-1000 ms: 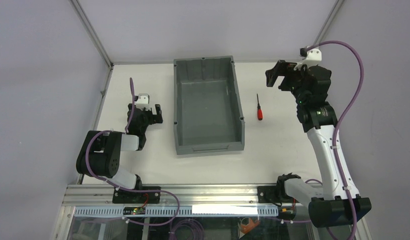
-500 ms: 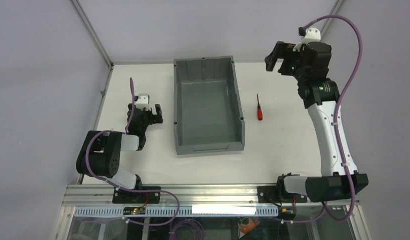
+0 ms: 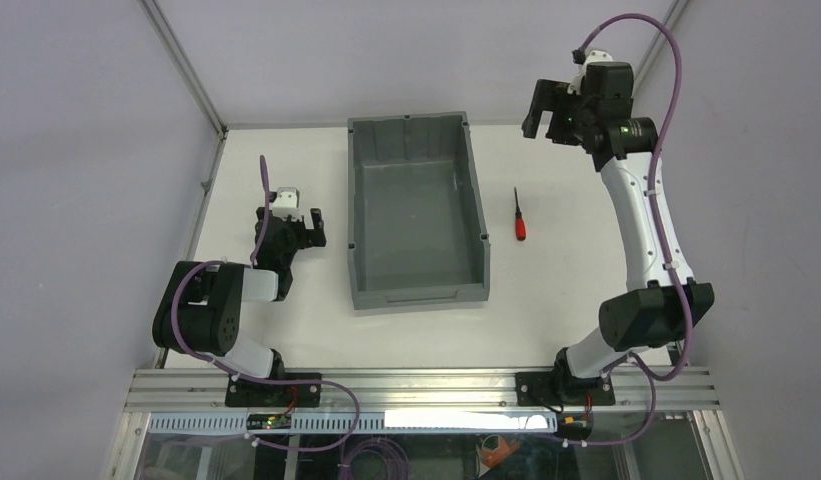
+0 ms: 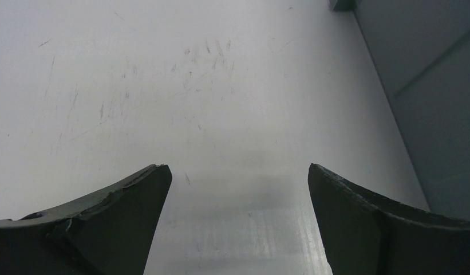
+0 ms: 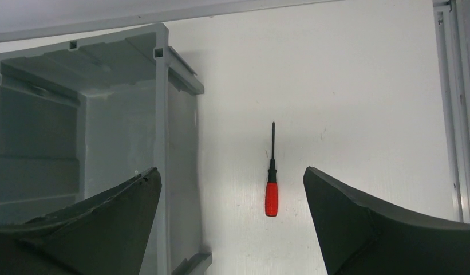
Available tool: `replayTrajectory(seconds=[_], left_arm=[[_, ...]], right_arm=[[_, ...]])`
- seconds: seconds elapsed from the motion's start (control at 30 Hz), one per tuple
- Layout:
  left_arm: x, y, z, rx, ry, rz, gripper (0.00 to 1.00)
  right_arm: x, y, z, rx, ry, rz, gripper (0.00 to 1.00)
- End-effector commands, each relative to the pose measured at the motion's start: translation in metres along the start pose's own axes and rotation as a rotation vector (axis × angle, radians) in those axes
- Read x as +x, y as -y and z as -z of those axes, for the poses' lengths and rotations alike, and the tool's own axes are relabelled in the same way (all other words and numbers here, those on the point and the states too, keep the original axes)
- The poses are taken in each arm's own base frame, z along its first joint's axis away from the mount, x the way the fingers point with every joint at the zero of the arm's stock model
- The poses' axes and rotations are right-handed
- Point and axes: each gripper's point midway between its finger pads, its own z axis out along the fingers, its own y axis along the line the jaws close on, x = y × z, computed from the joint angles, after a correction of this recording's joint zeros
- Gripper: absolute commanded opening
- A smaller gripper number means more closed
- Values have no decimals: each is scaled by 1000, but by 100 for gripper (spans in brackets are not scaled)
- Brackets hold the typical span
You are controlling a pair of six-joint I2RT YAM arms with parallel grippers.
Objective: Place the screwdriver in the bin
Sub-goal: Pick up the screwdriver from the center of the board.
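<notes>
The right gripper hangs high over the far right corner of the table, its 2 fingers spread wide with nothing between them. Its wrist camera looks down through that gap: the screwdriver lies framed between the 2 fingertips, well below them, flat on the white surface, with the red handle nearer the camera's lower edge and the thin black shaft pointing away. Just to its left in this view stands the tall grey wall of the bin, apart from the screwdriver, not touching it.

From the top camera, the screwdriver rests on the table to the right of the bin, near the middle of its right wall, its handle toward the arm bases and its tip toward the far side. The bin sits lengthwise at the centre of the table, its lower front lip facing the bases. The right arm rises in a long arc from its base, a purple cable looping above the wrist.

The left gripper sits low, close to the table on the left of the bin, arm folded back. Its 2 fingers are likewise parted and hold nothing; the wrist view shows only scuffed table between them and the bin's outer wall at the right edge.
</notes>
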Motion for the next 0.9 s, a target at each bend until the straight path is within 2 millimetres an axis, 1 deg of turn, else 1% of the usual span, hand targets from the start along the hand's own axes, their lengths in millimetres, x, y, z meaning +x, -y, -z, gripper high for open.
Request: replayTrajectory(seconds=[0.0,0.17,0.43,0.63,0.8,0.87], left_arm=[[-17,-1,2,7,55,15,99],[-17,-1,2,7,55,15,99],[-17,-1,2,7,56,15,99],[-17,-1,2,7,55,15,99],[-17,-1,2,7,55,15,99],[-17,-1,2,7,55,15,99]], right_arm=[[10,5,-6,21,-78,9,99],[32,9,-27,29,-173,6,99],[79,19,-59,55,-346,5,99],[111,26,-77,75,-448,3,99],[145,32,-91,86,-537,-8,98],[156,34,-95,93,-563,-13,97]])
